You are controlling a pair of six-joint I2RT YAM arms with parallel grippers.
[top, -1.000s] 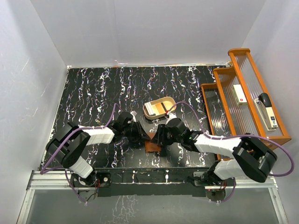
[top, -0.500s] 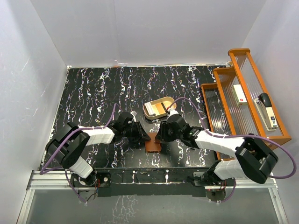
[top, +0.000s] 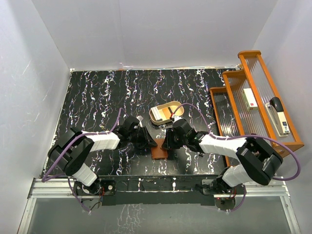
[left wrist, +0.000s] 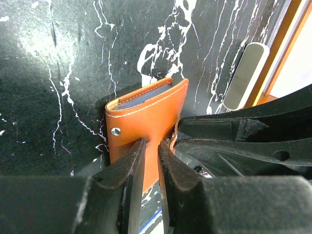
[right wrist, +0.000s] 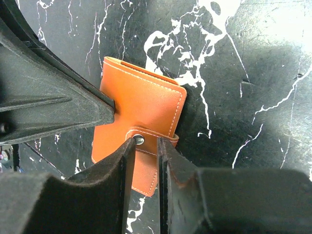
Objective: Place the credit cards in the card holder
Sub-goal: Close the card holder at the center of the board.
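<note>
The card holder (top: 159, 154), a small brown leather wallet, lies folded on the black marbled table between the two arms. Its snap strap (right wrist: 168, 139) wraps over the right edge. My right gripper (right wrist: 146, 141) stands over that strap with only a narrow slit between its jaws, its left fingertip beside the metal snap (right wrist: 139, 140). My left gripper (left wrist: 151, 142) rests its tips on the card holder (left wrist: 146, 114) from the other side, jaws nearly together. A grey-blue layered edge (left wrist: 144, 97) shows in the fold. No credit card shows as such.
A tan oval tray (top: 165, 113) holding a white oblong stick (left wrist: 246, 75) sits just behind the wallet. A stepped orange rack (top: 229, 78) along the right wall carries a stapler (top: 279, 114) and a small white box (top: 250, 97). White walls enclose the table.
My right gripper has narrowed its jaws and shifted slightly back and left over the strap, its forearm swinging with it. The left arm and the wallet have stayed put.
</note>
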